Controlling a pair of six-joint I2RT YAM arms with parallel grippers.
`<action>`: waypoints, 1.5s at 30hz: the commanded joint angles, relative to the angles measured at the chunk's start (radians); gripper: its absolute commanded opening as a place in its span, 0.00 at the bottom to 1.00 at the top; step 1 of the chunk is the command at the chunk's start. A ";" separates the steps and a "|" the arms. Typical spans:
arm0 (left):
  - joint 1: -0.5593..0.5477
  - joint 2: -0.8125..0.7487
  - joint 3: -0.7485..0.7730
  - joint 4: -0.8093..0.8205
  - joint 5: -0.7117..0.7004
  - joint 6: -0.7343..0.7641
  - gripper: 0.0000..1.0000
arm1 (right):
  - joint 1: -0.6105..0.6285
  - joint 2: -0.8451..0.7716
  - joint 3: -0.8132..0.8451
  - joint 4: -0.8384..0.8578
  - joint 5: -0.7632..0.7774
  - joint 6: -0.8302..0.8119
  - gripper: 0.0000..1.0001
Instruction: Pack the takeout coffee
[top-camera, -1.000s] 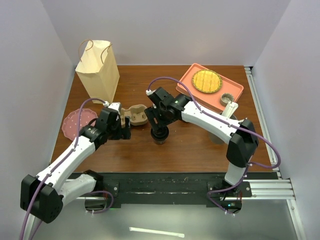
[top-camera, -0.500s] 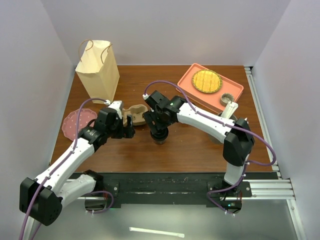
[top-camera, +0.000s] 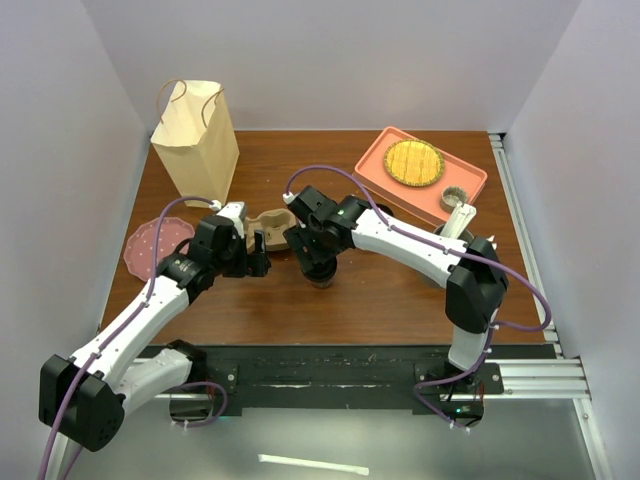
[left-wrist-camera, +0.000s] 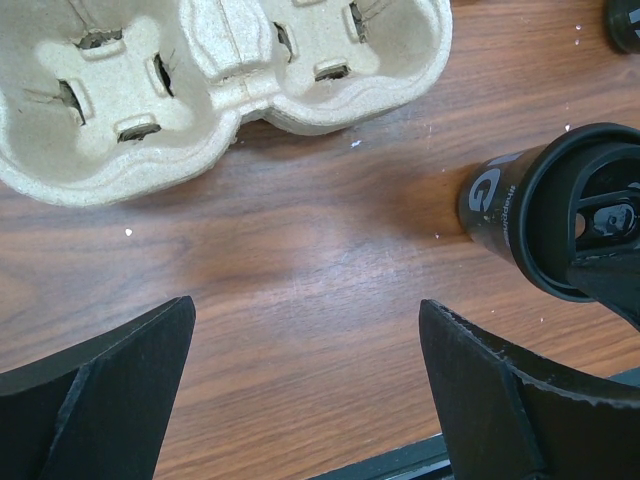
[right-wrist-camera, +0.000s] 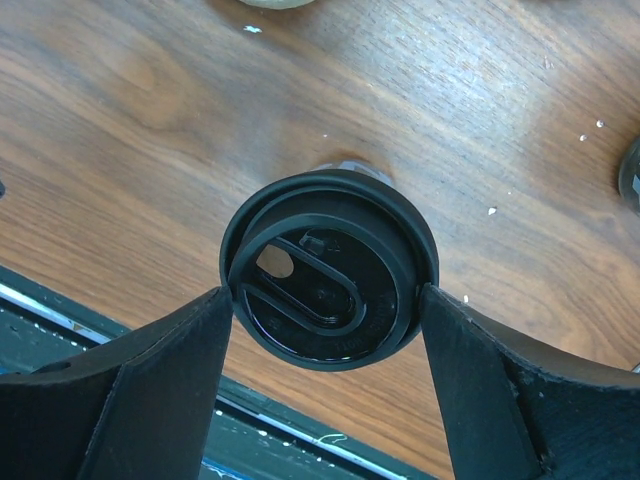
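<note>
The takeout coffee is a small black cup with a black lid, standing upright on the wooden table just right of the tan pulp carrier. My right gripper comes down over it from above, and both fingers press the lid's rim from either side. In the left wrist view the cup shows at the right and the empty carrier at the top. My left gripper hangs wide open over bare wood just in front of the carrier, left of the cup, holding nothing.
A paper bag stands at the back left, with a pink plate in front of it. A salmon tray with a yellow disc lies back right. A second black cup peeks in at the right edge. A cup of white utensils stands by the right arm.
My right gripper has barely moved over the cup and its fingers are still at the lid. The left gripper has edged slightly right and stays open.
</note>
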 joint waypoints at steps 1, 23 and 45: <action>0.000 -0.009 -0.009 0.042 0.005 -0.002 0.99 | 0.003 -0.019 0.041 -0.025 0.026 0.006 0.80; 0.000 -0.001 -0.017 0.054 0.028 0.006 0.98 | 0.003 -0.039 0.078 -0.068 0.064 0.015 0.82; 0.000 0.002 -0.020 0.060 0.043 0.011 0.98 | 0.009 -0.010 -0.005 -0.037 0.078 0.029 0.81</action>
